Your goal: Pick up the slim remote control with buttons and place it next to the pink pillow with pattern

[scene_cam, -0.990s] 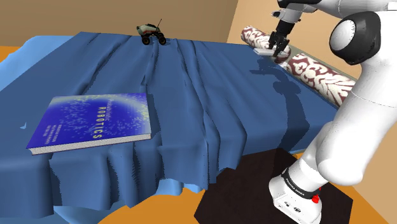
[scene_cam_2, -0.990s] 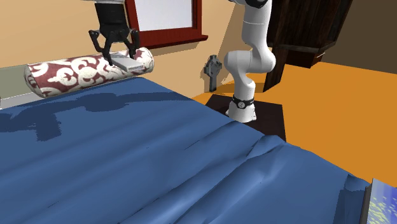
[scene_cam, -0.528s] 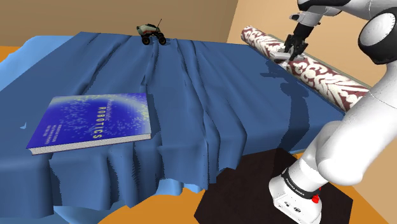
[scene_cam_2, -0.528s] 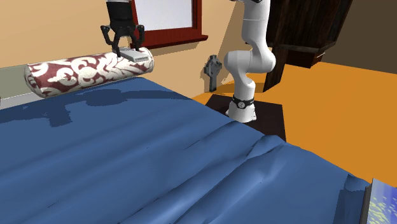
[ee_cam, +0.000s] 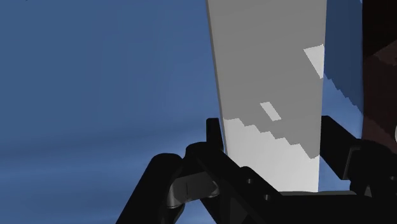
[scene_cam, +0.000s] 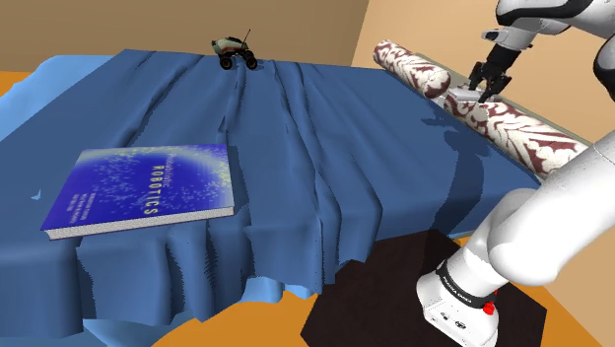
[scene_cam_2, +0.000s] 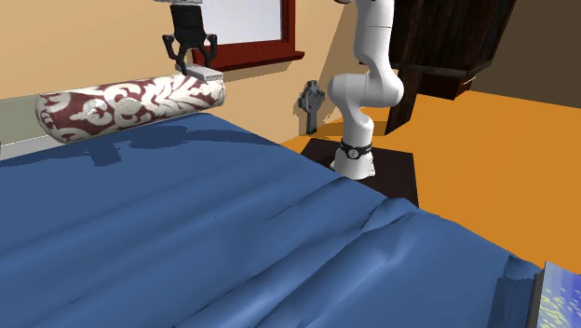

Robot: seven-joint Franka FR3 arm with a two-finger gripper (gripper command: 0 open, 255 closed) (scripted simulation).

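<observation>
Clasping grey remote (ee_cam: 273,83), gripper (scene_cam_2: 193,67) above patterned pillow (scene_cam_2: 121,102) along blue bedspread (scene_cam: 325,148) edge; book (scene_cam: 143,187), toy car (scene_cam: 235,51) well apart from pillow; tan wall (scene_cam_2: 84,47) behind.

The arm (scene_cam: 537,232) was glossy white with dark joint caps. A black lettered collar (scene_cam: 459,280) and a red button (scene_cam: 490,307) marked its base; the gripper (scene_cam: 485,89) was black.

You've got a matt, rumpled cloth bedspread (scene_cam: 325,138), a smooth, flat-grey matt remote (ee_cam: 267,76), a patterned fabric bolster pillow (scene_cam_2: 112,104), and there's a glossy-covered book (scene_cam: 148,187).
</observation>
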